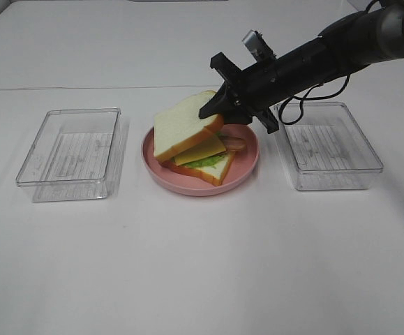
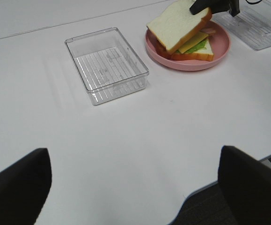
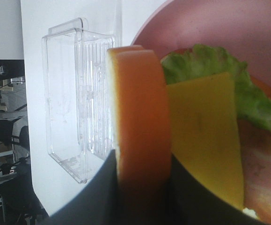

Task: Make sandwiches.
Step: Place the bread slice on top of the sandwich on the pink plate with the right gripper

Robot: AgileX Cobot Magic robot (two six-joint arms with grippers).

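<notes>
From the high camera we see the right tool (image 1: 214,110) reaching in over the far rim of the pink plate (image 1: 247,166), its jaws pinched on the crust edge of the top bread slice (image 1: 182,125), which hangs tilted, its gripped end raised and its other end low. Directly under that slice lie the yellow cheese (image 1: 202,149), the green lettuce (image 1: 207,161) and the bottom bread slice (image 1: 212,171), stacked on the plate, with a reddish piece (image 1: 234,144) just beneath the tool. One clear tray (image 1: 331,143) sits just behind the tool under its arm, and a second clear tray (image 1: 72,152) stands close to the left of the plate on the white tabletop (image 1: 202,265). In the left wrist view we see the left tool (image 2: 135,183) with its two dark fingers (image 2: 18,187) spread wide, holding nothing, hovering well apart from the plate and the near tray. In the right wrist view the orange crust of the top slice stands upright between the dark jaws, touching both, with cheese and lettuce just beside it.
</notes>
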